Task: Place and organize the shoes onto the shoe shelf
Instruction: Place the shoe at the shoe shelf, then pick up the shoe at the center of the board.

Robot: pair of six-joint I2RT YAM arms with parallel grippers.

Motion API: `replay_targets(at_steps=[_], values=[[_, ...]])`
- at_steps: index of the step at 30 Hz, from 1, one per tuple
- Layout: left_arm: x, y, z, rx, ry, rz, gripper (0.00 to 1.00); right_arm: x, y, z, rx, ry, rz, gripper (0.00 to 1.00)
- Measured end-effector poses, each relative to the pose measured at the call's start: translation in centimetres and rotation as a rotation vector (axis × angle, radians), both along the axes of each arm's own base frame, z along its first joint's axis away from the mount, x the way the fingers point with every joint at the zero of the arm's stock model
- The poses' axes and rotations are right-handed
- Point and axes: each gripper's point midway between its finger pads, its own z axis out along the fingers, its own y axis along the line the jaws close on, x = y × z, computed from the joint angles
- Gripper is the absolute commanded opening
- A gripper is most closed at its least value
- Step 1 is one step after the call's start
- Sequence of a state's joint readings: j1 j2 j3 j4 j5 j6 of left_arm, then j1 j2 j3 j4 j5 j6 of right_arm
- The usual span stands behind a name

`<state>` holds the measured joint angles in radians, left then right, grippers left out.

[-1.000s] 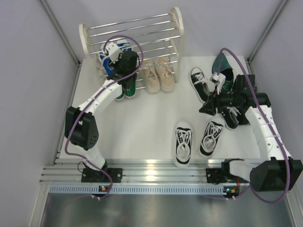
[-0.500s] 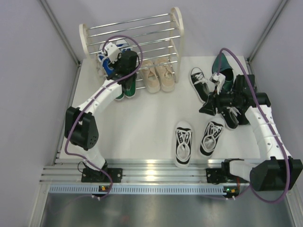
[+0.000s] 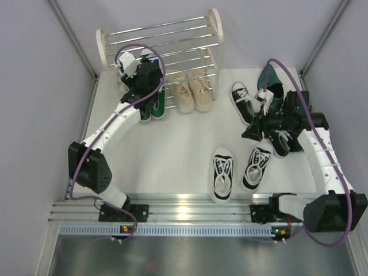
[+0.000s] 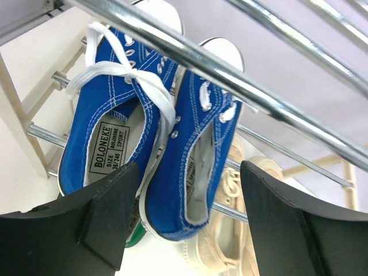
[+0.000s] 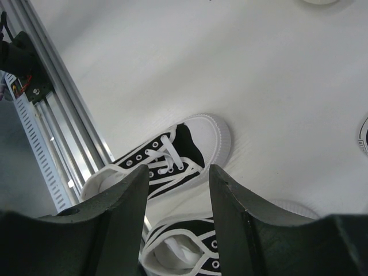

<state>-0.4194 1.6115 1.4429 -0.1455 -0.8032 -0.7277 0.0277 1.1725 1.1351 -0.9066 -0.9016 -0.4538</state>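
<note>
Since the earlier frame the left gripper (image 4: 187, 192) has spread its jaws and drawn slightly left and back along the shoe shelf (image 3: 215, 34), its elbow swinging toward the left wall. The jaws now stand wide and hold nothing. The blue pair (image 4: 195, 155) lies clear of both fingers, resting side by side on the chrome rods (image 4: 230, 69) at the shelf's left end, heels nearest the gripper. Judgement: this pair is released and seated, toes inward so the rods carry the soles. The green pair (image 3: 152, 106) sits below it, and the beige pair (image 3: 192, 92) is just beside that. An upper rod crosses close above the fingers, so withdrawal should run low and straight back. The right gripper (image 5: 178, 172) hovers part-open and empty over the black-and-white sneakers (image 3: 257, 167) on the table (image 3: 172, 138). Another black-and-white shoe (image 3: 242, 100) and the dark green dress shoes (image 3: 269, 77) lie near the right wall, still unshelved. The centre of the table gives room for carrying across; the near rail (image 3: 172, 207) bounds it.
</note>
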Motion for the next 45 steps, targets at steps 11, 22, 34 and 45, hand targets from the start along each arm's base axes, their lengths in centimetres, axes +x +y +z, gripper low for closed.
replay_targets(at_steps=[11, 22, 34, 45], values=[[-4.5, -0.8, 1.5, -0.072, 0.018, -0.157, 0.77, -0.5, 0.1, 0.1, -0.003, -0.008, 0.028, 0.47], [-12.8, -0.4, 9.4, -0.087, -0.083, -0.373, 0.94, -1.2, 0.1, 2.4, -0.014, -0.055, 0.073, 0.49], [-20.9, -1.6, 12.0, -0.156, -0.107, -0.616, 0.98, -1.6, -1.2, 3.1, -0.050, -0.069, 0.023, 0.51], [-24.3, -14.5, -4.9, -0.283, 0.429, -0.964, 0.98, -1.7, -2.1, 1.0, -0.076, -0.007, -0.033, 0.51]])
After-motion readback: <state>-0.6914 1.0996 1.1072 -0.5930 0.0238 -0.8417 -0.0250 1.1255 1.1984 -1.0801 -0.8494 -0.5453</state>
